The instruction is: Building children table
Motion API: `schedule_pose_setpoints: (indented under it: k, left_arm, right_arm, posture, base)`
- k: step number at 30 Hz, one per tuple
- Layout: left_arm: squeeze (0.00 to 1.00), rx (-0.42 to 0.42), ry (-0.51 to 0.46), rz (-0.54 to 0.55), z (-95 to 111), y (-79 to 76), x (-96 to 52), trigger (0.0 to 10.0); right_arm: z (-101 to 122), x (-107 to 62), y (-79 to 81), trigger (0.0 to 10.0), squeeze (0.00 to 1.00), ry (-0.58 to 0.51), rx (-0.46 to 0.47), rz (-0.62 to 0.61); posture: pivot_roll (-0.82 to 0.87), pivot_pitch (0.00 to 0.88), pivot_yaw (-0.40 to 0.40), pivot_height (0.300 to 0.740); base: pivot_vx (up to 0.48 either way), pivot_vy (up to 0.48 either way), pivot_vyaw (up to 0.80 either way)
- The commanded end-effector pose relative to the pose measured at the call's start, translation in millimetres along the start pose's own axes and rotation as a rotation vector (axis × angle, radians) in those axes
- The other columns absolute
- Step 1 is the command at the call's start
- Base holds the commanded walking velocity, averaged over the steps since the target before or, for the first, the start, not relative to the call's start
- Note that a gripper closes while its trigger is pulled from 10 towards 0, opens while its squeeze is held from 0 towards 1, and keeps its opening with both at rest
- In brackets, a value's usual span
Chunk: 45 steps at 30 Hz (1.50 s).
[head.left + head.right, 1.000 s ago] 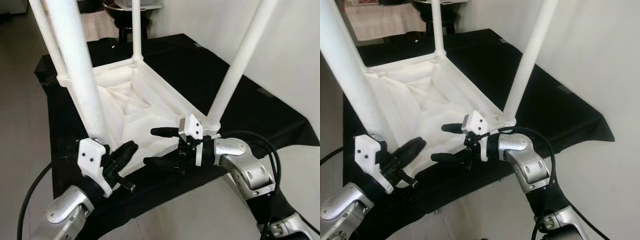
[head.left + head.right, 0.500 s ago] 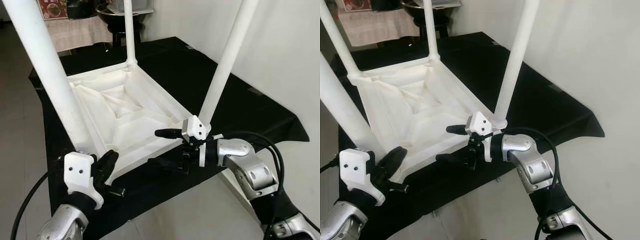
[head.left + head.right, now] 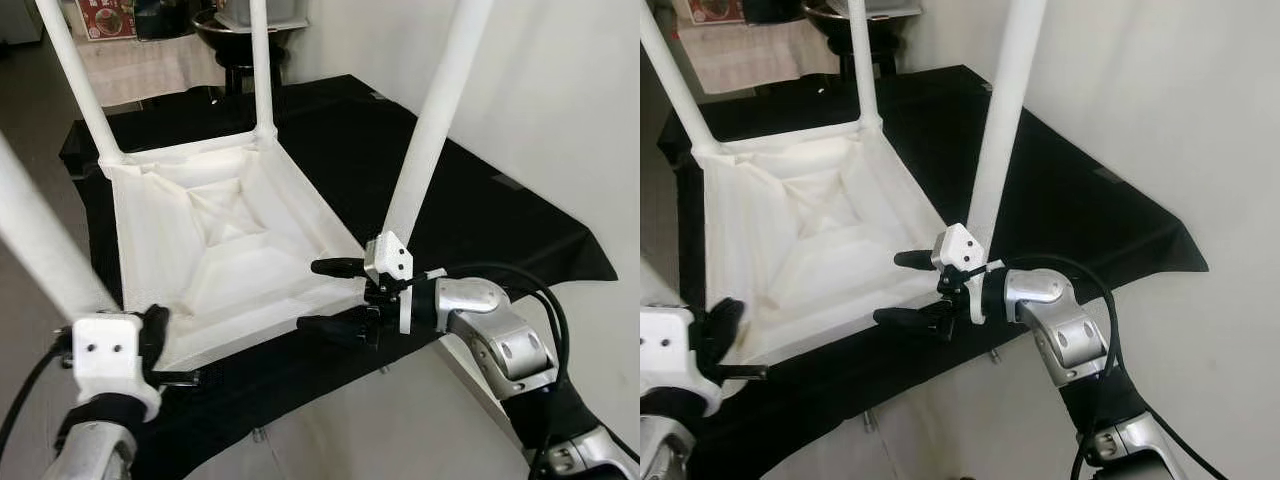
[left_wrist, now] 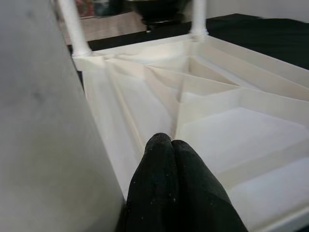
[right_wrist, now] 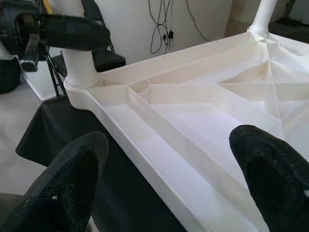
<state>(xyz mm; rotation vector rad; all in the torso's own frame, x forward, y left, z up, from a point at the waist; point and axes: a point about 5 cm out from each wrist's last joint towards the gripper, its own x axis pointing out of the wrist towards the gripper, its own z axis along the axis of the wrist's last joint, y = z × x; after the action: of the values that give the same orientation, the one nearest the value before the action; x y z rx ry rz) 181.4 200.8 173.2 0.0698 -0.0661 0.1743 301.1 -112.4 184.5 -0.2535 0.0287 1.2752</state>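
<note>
A white children's table (image 3: 230, 260) lies upside down on a black-covered surface (image 3: 480, 210), its legs pointing up. My right gripper (image 3: 330, 296) stands open at the near right corner, just below the near right leg (image 3: 430, 130). One finger is above the rim and one is below it, with nothing held. My left gripper (image 4: 164, 142) is shut and empty, its tips over the ribbed underside beside the near left leg (image 4: 43, 121). From the right wrist, the left gripper (image 5: 72, 31) shows next to that leg (image 5: 79, 67).
The black cover's front edge (image 3: 300, 400) runs just under both grippers, with floor below. A white wall (image 3: 560, 100) stands close on the right. A dark round stand (image 3: 235, 30) sits behind the surface. A chair (image 5: 106, 55) and hanging cables (image 5: 169, 24) lie beyond the left side.
The whole view has shifted. My left gripper has dropped back toward the lower left, off the near left corner. My right gripper has stayed open at the near right corner.
</note>
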Motion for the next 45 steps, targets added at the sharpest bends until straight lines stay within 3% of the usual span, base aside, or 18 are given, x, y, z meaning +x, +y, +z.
schedule_pose_setpoints:
  k: [1,3,7,9,10,13,15,16,19,25,29,34,38,41,45]
  left_arm:
    - [0.00,-0.022,0.005,-0.014,-2,-3.4,1.4,10.0]
    - [0.00,-0.022,0.005,-0.014,-2,-3.4,1.4,10.0]
    - [0.00,-0.087,0.004,-0.174,0,-35.5,-0.2,10.0]
    - [0.00,-0.087,0.004,-0.174,0,-35.5,-0.2,10.0]
    - [0.00,-0.122,0.014,-0.276,2,-53.4,-4.0,10.0]
    - [0.00,-0.131,0.016,-0.305,2,-57.3,-5.2,10.0]
    - [0.00,-0.166,0.017,-0.419,6,-67.3,-8.3,10.0]
    - [0.00,-0.166,0.017,-0.419,6,-67.3,-8.3,10.0]
    - [0.00,-0.192,0.018,-0.568,12,-79.9,-14.0,10.0]
    - [0.00,-0.189,0.009,-0.593,16,-83.6,-14.9,10.0]
    - [0.00,-0.180,0.008,-0.570,15,-83.2,-15.3,10.0]
    - [0.00,-0.163,0.029,-0.570,11,-82.4,-19.8,10.0]
    - [0.00,-0.136,0.065,-0.522,5,-75.6,-25.9,10.0]
    - [0.00,-0.150,0.081,-0.485,2,-70.1,-26.8,10.0]
    - [0.00,-0.160,0.085,-0.474,2,-68.2,-27.5,10.0]
  right_arm:
    - [0,-0.9,-2.2,10.0,0.00,0.012,-0.016,-0.009]
    - [0,-0.9,-2.2,10.0,0.00,0.012,-0.016,-0.009]
    - [-4,8.4,8.1,10.0,0.00,0.005,-0.015,-0.002]
    - [-4,8.4,8.1,10.0,0.00,0.005,-0.015,-0.002]
    - [-11,12.6,15.0,10.0,0.00,0.023,-0.025,-0.003]
    - [-12,12.9,15.8,10.0,0.00,0.029,-0.028,-0.006]
    - [-15,8.7,-8.9,10.0,0.00,0.083,-0.051,-0.170]
    - [-15,8.7,-8.9,10.0,0.00,0.083,-0.051,-0.170]
    - [-16,-2.7,-37.5,10.0,0.00,0.129,-0.062,-0.342]
    - [-8,-7.0,-40.0,10.0,0.00,0.080,-0.043,-0.324]
    - [-6,-1.3,-22.0,10.0,0.00,0.027,-0.020,-0.221]
    - [-7,3.5,-15.5,10.0,0.00,-0.005,0.001,-0.225]
    - [-8,12.6,-1.6,10.0,0.00,-0.088,0.078,-0.221]
    - [-8,11.9,19.9,10.0,0.00,-0.132,0.130,-0.097]
    - [-10,5.1,35.6,10.0,0.00,-0.143,0.179,0.026]
  posture:
    - [-0.05,0.100,-0.058,0.740]
    - [-0.05,0.100,-0.058,0.740]
    - [-0.06,0.102,-0.060,0.740]
    - [-0.06,0.102,-0.060,0.740]
    - [-0.06,0.103,-0.056,0.740]
    - [-0.06,0.103,-0.056,0.740]
    - [-0.06,0.103,-0.061,0.740]
    - [-0.06,0.103,-0.061,0.740]
    - [-0.06,0.103,-0.062,0.740]
    - [-0.06,0.104,-0.063,0.740]
    - [-0.06,0.105,-0.060,0.740]
    - [-0.06,0.104,-0.056,0.740]
    - [-0.06,0.104,-0.058,0.740]
    - [-0.06,0.105,-0.057,0.740]
    - [-0.06,0.104,-0.059,0.740]
  base:
    - [0.000,0.000,0.00]
    - [0.000,0.000,0.00]
    - [0.000,0.000,0.00]
    - [0.000,0.000,0.00]
    - [0.000,0.000,0.00]
    - [0.000,0.000,0.00]
    - [0.000,0.000,0.00]
    - [0.000,0.000,0.00]
    - [0.000,0.000,0.00]
    - [0.000,0.000,0.00]
    - [0.000,0.000,0.00]
    - [0.000,0.000,0.00]
    - [0.000,-0.463,0.00]
    - [0.000,-0.472,0.00]
    - [0.000,-0.480,0.00]
